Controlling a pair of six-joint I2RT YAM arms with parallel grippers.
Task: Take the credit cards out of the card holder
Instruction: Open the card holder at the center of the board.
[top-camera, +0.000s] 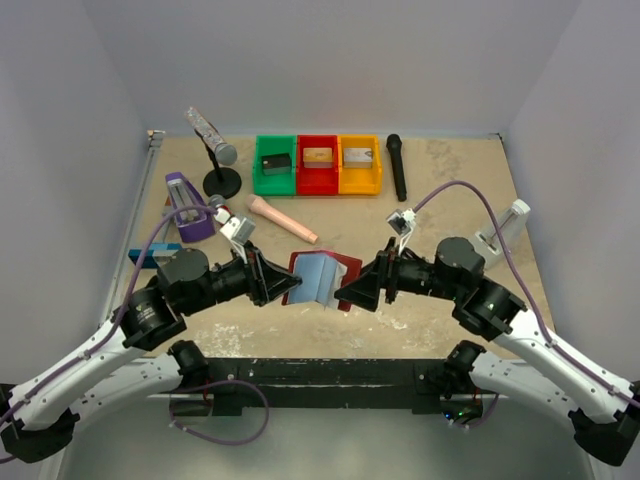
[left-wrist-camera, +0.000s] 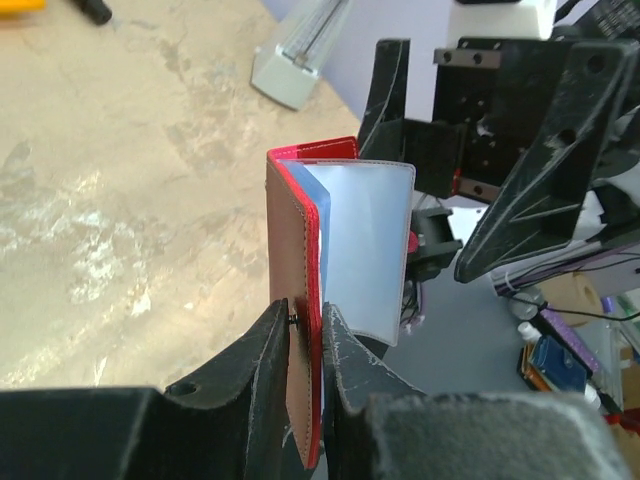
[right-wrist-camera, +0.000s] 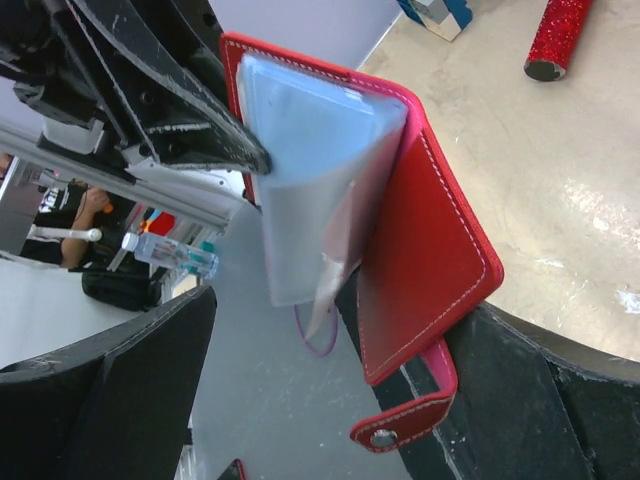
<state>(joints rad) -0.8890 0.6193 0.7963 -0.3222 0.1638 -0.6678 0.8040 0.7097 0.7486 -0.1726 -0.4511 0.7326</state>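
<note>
The card holder (top-camera: 322, 277) hangs open above the table's near middle, a red case with pale blue clear pockets (left-wrist-camera: 365, 250). My left gripper (left-wrist-camera: 312, 350) is shut on its cover from the left, and the brown outer face and red edge (left-wrist-camera: 300, 250) stick up between the fingers. My right gripper (right-wrist-camera: 335, 330) stands wide open around the holder's other side. The red outer cover (right-wrist-camera: 430, 250) lies against its right finger (right-wrist-camera: 540, 400), and the snap tab (right-wrist-camera: 400, 425) dangles below. The pockets (right-wrist-camera: 310, 180) fan out between the jaws. I cannot make out any credit cards.
Green (top-camera: 275, 165), red (top-camera: 318, 165) and yellow (top-camera: 360, 165) bins line the far side. A black microphone (top-camera: 396, 165) lies to their right and a glittery one on a stand (top-camera: 210, 135) to their left. A pink cylinder (top-camera: 283, 219), purple object (top-camera: 186, 208) and white bracket (top-camera: 503, 230) flank the arms.
</note>
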